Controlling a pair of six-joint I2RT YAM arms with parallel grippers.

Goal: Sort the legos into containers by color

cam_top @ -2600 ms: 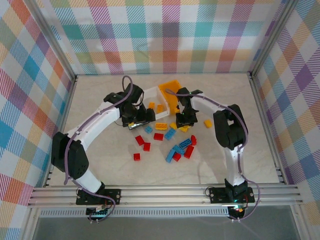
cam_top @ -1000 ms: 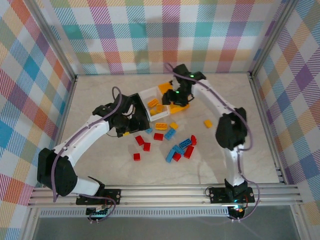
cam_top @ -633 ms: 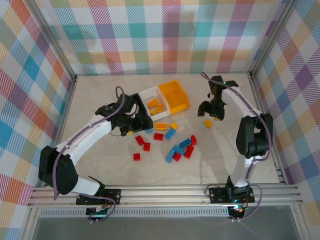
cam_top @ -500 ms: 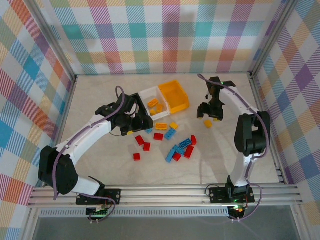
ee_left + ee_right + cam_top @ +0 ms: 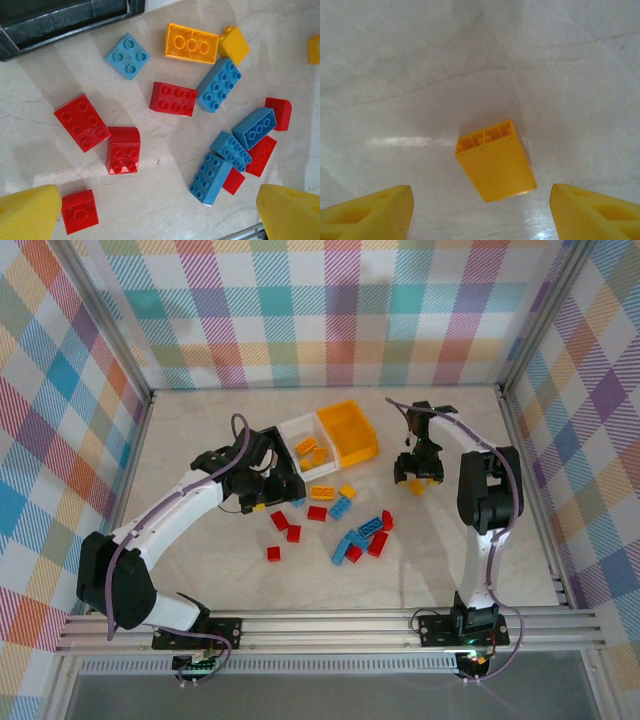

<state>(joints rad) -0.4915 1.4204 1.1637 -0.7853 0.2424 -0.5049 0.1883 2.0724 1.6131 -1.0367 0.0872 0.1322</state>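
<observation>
We note the right gripper [image 5: 482,212] spread, a lone yellow brick [image 5: 495,162] lying on the table [image 5: 420,75] between its fingers, touching neither, well right of the bins. Left gripper [image 5: 160,212] spread wide above scattered red and blue bricks [image 5: 172,98], near the black bin [image 5: 60,20]. Yellow bricks [image 5: 308,448] sit in the white bin [image 5: 290,425]; the yellow bin [image 5: 350,435] adjoins it.

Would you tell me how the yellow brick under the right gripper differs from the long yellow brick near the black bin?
The lone brick under the right gripper lies on its side, hollow underside showing; the long brick sits studs down. The lone brick has bare table all round; the long brick has a small yellow brick and a blue brick close beside it. Both are yellow-orange.
</observation>
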